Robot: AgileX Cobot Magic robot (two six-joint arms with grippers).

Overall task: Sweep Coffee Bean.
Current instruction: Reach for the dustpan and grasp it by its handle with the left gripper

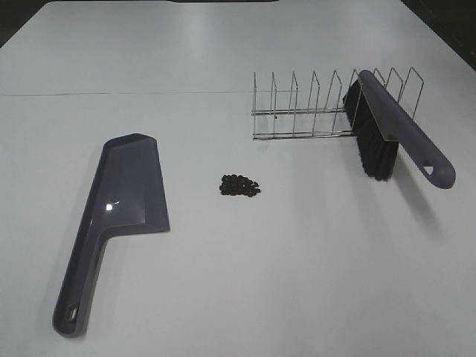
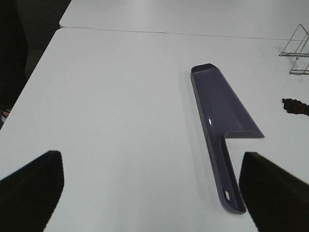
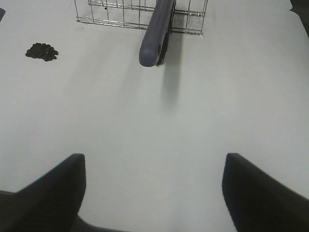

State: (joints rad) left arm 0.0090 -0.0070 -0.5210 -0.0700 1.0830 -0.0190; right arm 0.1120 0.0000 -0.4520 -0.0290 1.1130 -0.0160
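A small cluster of dark coffee beans [image 1: 240, 185] lies mid-table; it also shows in the left wrist view [image 2: 295, 106] and the right wrist view [image 3: 41, 51]. A purple dustpan [image 1: 119, 208] lies flat to their left, handle toward the front; the left wrist view shows it too [image 2: 219, 118]. A purple brush [image 1: 394, 126] with black bristles leans in a wire rack [image 1: 312, 111], handle sticking out toward the front right [image 3: 157, 34]. My left gripper [image 2: 154, 188] is open and empty, short of the dustpan handle. My right gripper [image 3: 154, 191] is open and empty, short of the brush handle. Neither arm shows in the high view.
The white table [image 1: 238, 297] has a seam line across the back. Its left edge shows in the left wrist view [image 2: 34, 72], with dark floor beyond. The wire rack holds only the brush.
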